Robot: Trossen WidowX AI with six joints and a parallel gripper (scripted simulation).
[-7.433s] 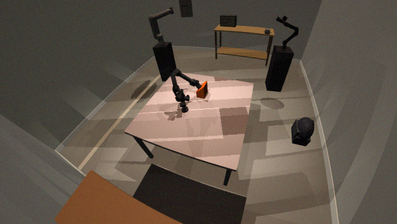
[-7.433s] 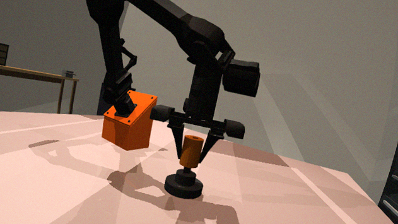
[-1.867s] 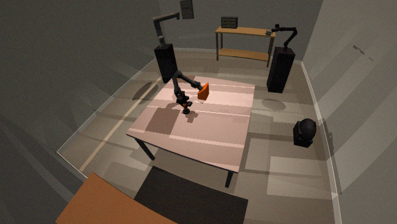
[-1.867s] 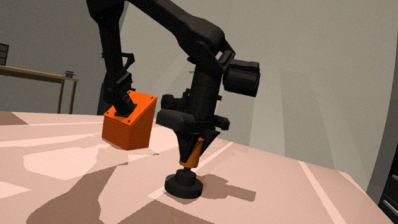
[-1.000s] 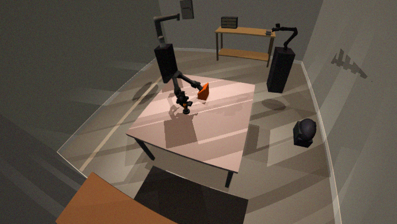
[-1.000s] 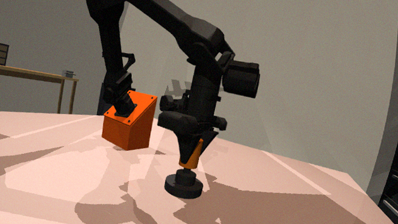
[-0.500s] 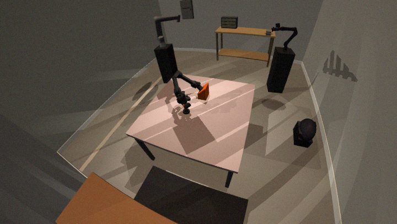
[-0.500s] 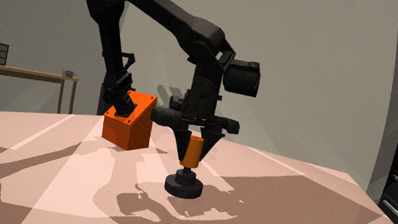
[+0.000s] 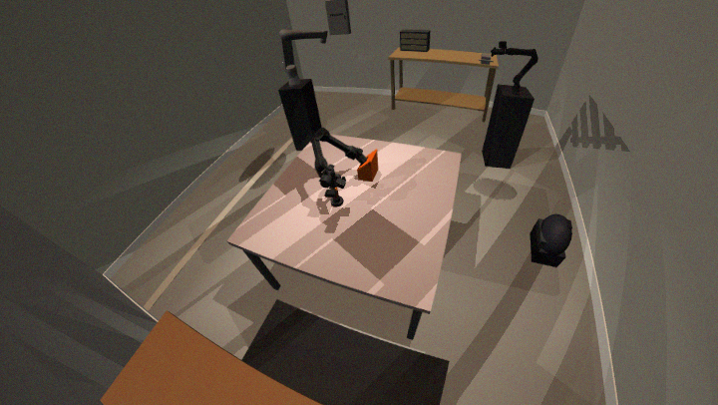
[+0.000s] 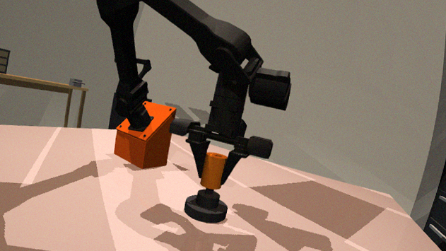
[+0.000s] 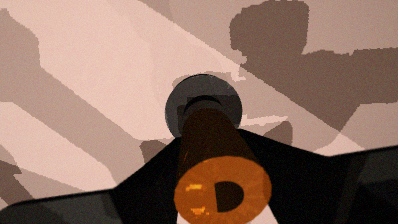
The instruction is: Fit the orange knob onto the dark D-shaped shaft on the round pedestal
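Note:
The orange knob [image 10: 212,171] [image 11: 200,200] is upright between the fingers of my gripper [image 10: 212,178], which is shut on it. In the wrist view the knob's top shows a D-shaped hole with its flat side to the left. The round dark pedestal [image 10: 205,210] [image 11: 175,115] [image 9: 336,202] stands on the table right below the knob. A short piece of the dark shaft [image 10: 209,191] shows between the knob's lower end and the pedestal's raised hub, so the knob is not down on the pedestal. The shaft's flat side and its upper end are hidden.
An orange wedge-shaped box [image 9: 369,168] [image 10: 157,148] carries the arm's base, behind and left of the pedestal in the exterior view. The pink table [image 9: 311,241] bears many shadows. A wooden bench [image 9: 442,56] and other arms on black stands are farther back.

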